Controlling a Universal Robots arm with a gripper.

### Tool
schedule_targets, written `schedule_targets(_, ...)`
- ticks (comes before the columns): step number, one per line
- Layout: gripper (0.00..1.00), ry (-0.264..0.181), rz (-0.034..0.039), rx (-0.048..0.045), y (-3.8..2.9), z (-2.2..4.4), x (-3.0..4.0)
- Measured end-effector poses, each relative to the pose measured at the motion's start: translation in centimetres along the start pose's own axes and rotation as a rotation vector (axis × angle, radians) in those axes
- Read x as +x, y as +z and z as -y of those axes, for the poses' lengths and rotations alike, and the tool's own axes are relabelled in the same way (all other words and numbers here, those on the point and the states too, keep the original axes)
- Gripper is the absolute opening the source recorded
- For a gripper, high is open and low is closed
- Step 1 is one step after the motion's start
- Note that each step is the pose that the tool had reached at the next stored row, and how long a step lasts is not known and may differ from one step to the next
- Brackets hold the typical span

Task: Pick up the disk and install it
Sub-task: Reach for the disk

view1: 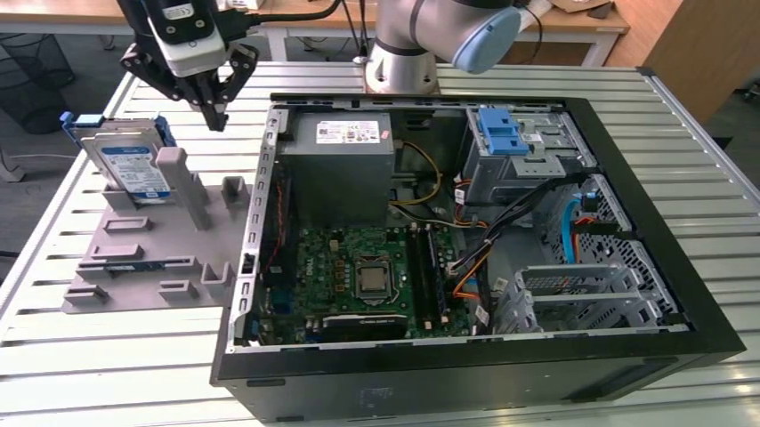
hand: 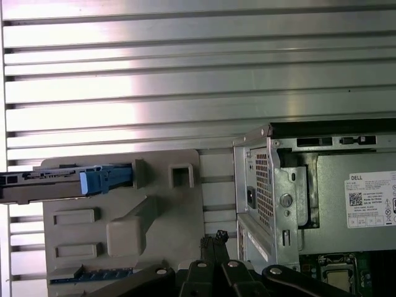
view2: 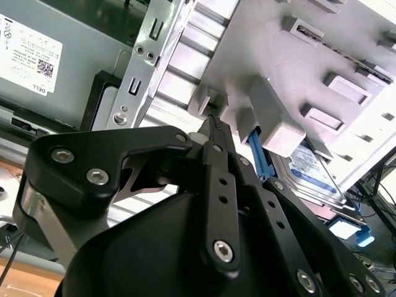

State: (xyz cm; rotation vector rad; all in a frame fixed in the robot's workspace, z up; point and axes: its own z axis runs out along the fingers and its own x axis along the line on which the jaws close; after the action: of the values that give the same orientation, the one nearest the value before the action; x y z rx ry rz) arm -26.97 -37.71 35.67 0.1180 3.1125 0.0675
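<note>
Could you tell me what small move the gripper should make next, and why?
Probably shift toward the exterior view's left: the gripper, shut and empty, hangs beside the disk, which stands upright in the grey holder, untouched.

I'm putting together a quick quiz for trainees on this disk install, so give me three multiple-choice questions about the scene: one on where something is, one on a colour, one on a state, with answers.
1. Where is the disk?
A. Standing in the grey holder beside the computer case
B. Inside a drive bay
C. Lying flat on the motherboard

2. What colour is its carrier frame?
A. Red
B. Blue
C. Yellow

3. How is the gripper?
A. Wide open
B. Clamped on the disk
C. Shut, holding nothing

Answers:
1 A: it stands upright in the holder, on the exterior view's left of the case.
2 B: blue plastic edges the disk.
3 C: its fingers meet above the holder, apart from the disk.
</note>
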Motion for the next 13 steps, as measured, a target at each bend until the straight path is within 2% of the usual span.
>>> schedule_targets(9,0.11,0.000,0.0000,-0.0001,0.00,-0.02,0.00)
schedule_targets(13,0.11,0.000,0.0003,0.0000,-0.29,-0.03,-0.01)
